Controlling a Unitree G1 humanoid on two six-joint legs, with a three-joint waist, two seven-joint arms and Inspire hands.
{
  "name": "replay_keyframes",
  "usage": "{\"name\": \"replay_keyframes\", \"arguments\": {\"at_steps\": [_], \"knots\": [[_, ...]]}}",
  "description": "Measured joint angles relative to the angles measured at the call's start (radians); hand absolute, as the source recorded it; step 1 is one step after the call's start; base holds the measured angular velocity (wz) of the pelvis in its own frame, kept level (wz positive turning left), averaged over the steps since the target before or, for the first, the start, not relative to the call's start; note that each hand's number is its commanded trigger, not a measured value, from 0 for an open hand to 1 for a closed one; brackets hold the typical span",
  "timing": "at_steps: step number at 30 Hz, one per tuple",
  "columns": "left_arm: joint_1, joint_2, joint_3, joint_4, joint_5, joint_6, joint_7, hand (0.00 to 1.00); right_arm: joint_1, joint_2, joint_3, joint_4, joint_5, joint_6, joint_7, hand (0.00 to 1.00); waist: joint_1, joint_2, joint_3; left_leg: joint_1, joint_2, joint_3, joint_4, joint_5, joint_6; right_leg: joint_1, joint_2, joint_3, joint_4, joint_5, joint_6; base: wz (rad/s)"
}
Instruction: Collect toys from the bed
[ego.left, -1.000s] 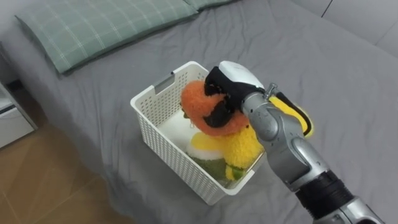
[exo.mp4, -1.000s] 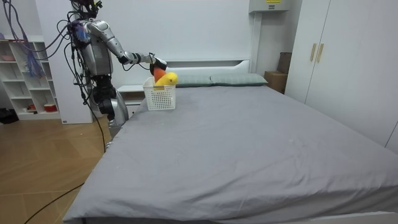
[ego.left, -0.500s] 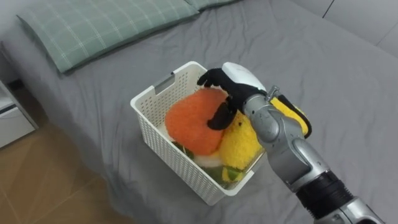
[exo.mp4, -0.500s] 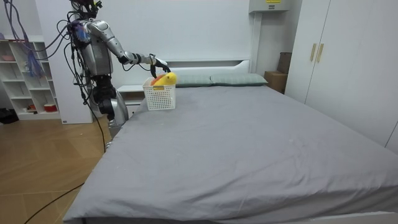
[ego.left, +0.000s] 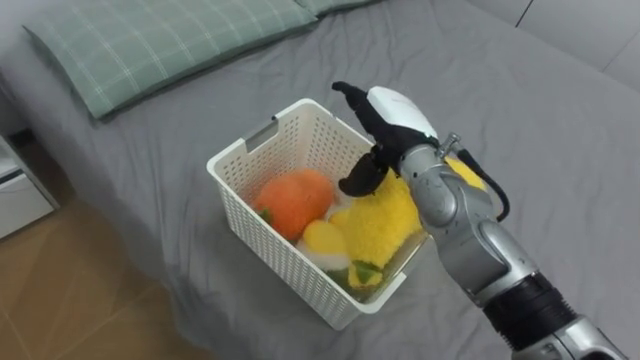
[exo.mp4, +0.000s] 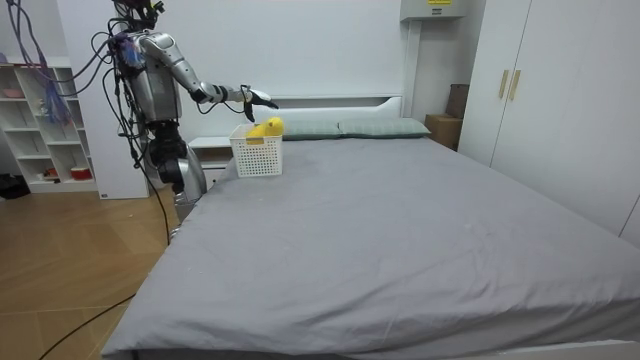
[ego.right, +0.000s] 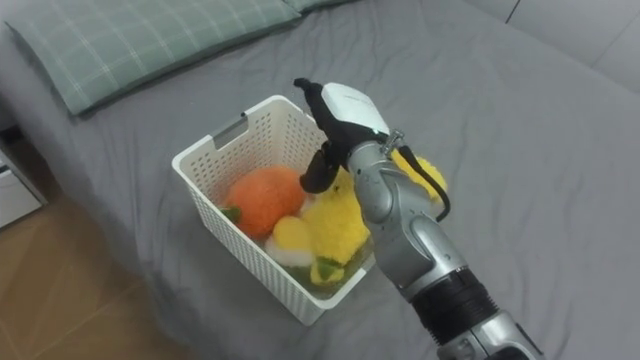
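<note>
A white slatted basket (ego.left: 240, 152) stands on the grey bed near its corner. In it lie a round orange plush toy (ego.left: 295, 198), a big yellow plush toy (ego.left: 388, 218) that hangs over the far rim, and a small yellow piece (ego.left: 322, 238). My right hand (ego.left: 392, 112) hovers open just above the basket's far side, fingers stretched out and holding nothing. In the room view the robot stands at the bed's head corner with that right hand (exo.mp4: 262, 98) reached out over the basket (exo.mp4: 257, 155).
A green checked pillow (ego.left: 170, 40) lies beyond the basket. A white nightstand (ego.left: 20, 190) and wooden floor are at the left. Grey bed sheet (ego.left: 540, 120) stretches to the right. A wardrobe (exo.mp4: 540, 90) and open shelves (exo.mp4: 45, 130) line the room.
My right hand has let go of the orange toy, which dropped into the basket beside the yellow one. The fingers straightened and the hand rose a little.
</note>
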Motion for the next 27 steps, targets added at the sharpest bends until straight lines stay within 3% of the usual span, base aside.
{"name": "replay_keyframes", "arguments": {"at_steps": [5, 12, 16, 21, 24, 27], "knots": [[0.002, 0.000, 0.001, 0.001, 0.000, 0.000, 0.000, 0.00, 0.001, 0.000, -0.026, -0.001, 0.052, -0.024, -0.008, 0.00, -0.019, 0.008, -0.0015, 0.004, 0.001, 0.001, 0.000, 0.000, 0.000, 0.003, -0.001, 0.001, 0.000, 0.000, 0.000, 0.00], [0.050, -0.006, 0.010, 0.002, -0.049, -0.029, 0.002, 0.00, 0.050, -0.002, -0.212, -0.095, 0.349, -0.064, -0.113, 0.00, -0.081, 0.028, -0.0017, 0.029, 0.012, 0.037, -0.003, -0.001, 0.004, 0.013, -0.001, 0.031, 0.003, 0.000, 0.000, -0.13], [0.096, -0.033, 0.065, 0.016, -0.047, -0.041, 0.015, 0.00, 0.123, -0.019, -0.341, -0.204, 0.487, -0.106, -0.181, 0.00, -0.136, 0.052, -0.0089, 0.049, 0.018, 0.072, -0.003, -0.008, 0.011, 0.016, -0.002, 0.058, 0.003, 0.004, 0.006, -0.27], [0.146, -0.035, 0.084, 0.081, -0.046, -0.102, 0.030, 0.00, 0.218, -0.043, -0.474, -0.276, 0.680, -0.189, -0.273, 0.00, -0.239, 0.083, -0.0154, 0.104, 0.036, 0.157, -0.039, -0.013, 0.015, 0.024, 0.004, 0.135, 0.002, 0.013, 0.007, -0.47], [0.156, -0.033, 0.117, 0.098, -0.048, -0.115, 0.040, 0.00, 0.284, -0.046, -0.559, -0.292, 0.732, -0.205, -0.342, 0.00, -0.299, 0.083, -0.0158, 0.112, 0.046, 0.190, -0.044, -0.018, 0.013, 0.016, 0.009, 0.154, 0.005, 0.014, 0.005, -0.33], [0.162, -0.022, 0.119, 0.115, -0.054, -0.125, 0.042, 0.00, 0.333, -0.065, -0.630, -0.239, 0.826, -0.233, -0.415, 0.00, -0.336, 0.082, -0.0165, 0.123, 0.059, 0.221, -0.041, -0.031, 0.008, 0.014, 0.016, 0.166, 0.005, 0.016, 0.002, -0.34]]}}
